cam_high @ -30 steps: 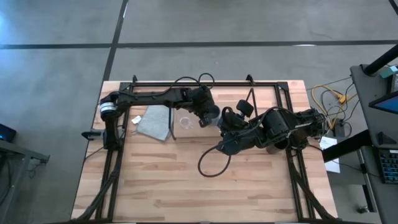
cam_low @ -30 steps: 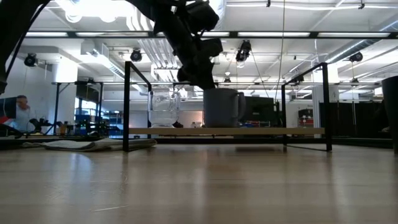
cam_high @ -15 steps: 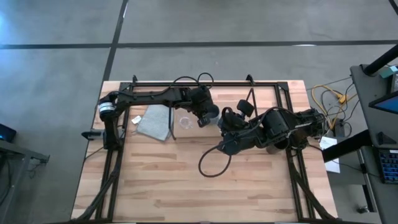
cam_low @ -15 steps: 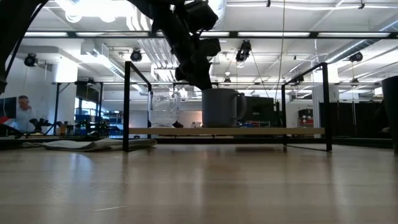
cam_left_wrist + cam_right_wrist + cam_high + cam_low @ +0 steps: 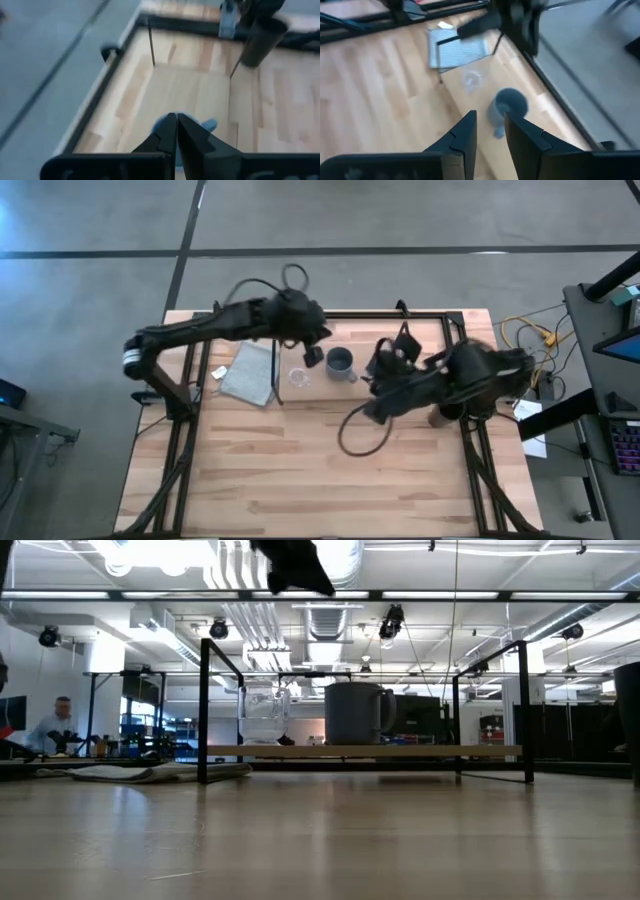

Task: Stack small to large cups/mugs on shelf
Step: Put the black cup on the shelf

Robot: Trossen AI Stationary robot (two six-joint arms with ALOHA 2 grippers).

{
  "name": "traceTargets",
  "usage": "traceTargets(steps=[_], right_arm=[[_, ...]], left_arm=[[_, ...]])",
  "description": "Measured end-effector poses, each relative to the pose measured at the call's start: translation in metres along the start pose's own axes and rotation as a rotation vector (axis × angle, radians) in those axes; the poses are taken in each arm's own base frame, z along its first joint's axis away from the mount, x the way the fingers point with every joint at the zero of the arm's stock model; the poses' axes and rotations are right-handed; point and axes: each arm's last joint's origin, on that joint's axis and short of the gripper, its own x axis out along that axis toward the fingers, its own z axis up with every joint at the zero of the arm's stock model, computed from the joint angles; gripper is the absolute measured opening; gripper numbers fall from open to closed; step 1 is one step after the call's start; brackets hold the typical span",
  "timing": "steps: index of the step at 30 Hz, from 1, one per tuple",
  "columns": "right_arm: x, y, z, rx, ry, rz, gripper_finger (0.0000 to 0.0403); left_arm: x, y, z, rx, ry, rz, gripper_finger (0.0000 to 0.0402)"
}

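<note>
The small clear cup (image 5: 298, 375) and the blue-grey mug (image 5: 340, 363) stand upright side by side on the light-wood shelf (image 5: 430, 751), as the low view shows for cup (image 5: 262, 715) and mug (image 5: 355, 713). The dark cup (image 5: 261, 42) stands on the table beyond the shelf's right end, half under my right arm (image 5: 440, 418). My left gripper (image 5: 313, 354) is shut and empty, raised above the mug's far-left side. My right gripper (image 5: 490, 131) is open and empty, above the shelf to the right of the mug.
A folded grey cloth (image 5: 250, 373) lies on the table left of the shelf. A black cable loop (image 5: 355, 432) hangs from my right arm over the table's middle. A black frame (image 5: 330, 314) runs around the table's edges. A person (image 5: 60, 715) shows in the room behind.
My left gripper has come off the mug's rim and gone up and toward the table's far edge, nearly out of the low view. The mug stays upright on the shelf next to the clear cup. My right arm has shifted a little toward the table's right edge.
</note>
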Motion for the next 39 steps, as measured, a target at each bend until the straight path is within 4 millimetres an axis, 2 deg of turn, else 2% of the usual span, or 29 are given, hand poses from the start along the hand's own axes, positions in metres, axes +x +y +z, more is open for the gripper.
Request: traceTargets(steps=[7, 10, 13, 16, 21, 31, 35, 39], right_arm=[[-0.04, -0.04, -0.007, 0.095, -0.049, 0.073, 0.0093], [-0.044, -0.053, -0.021, 0.135, -0.02, 0.072, 0.0093], [-0.04, -0.062, -0.041, 0.19, 0.037, 0.054, 0.0093], [-0.038, -0.073, -0.063, 0.256, 0.111, 0.065, 0.0093], [-0.034, -0.083, -0.1, 0.367, 0.316, 0.167, 0.0093], [-0.012, -0.098, -0.169, 0.531, 0.585, 0.114, 0.0109], [-0.002, -0.102, -0.189, 0.539, 0.624, 0.069, 0.0131], [0.004, -0.102, -0.2, 0.53, 0.666, 0.051, 0.0153]], left_arm=[[-0.065, 0.006, 0.007, -0.001, -0.133, 0.023, 0.0], [-0.083, 0.007, 0.008, -0.004, -0.173, 0.033, 0.0], [-0.095, 0.008, 0.008, -0.003, -0.196, 0.035, 0.0], [-0.1, 0.009, 0.007, 0.04, -0.193, 0.042, 0.0], [-0.095, 0.008, 0.001, 0.049, -0.129, 0.041, 0.0], [-0.086, 0.008, -0.002, 0.044, -0.087, 0.038, 0.0], [-0.086, 0.008, -0.002, 0.043, -0.087, 0.038, 0.0], [-0.086, 0.008, -0.002, 0.043, -0.087, 0.039, 0.0]])
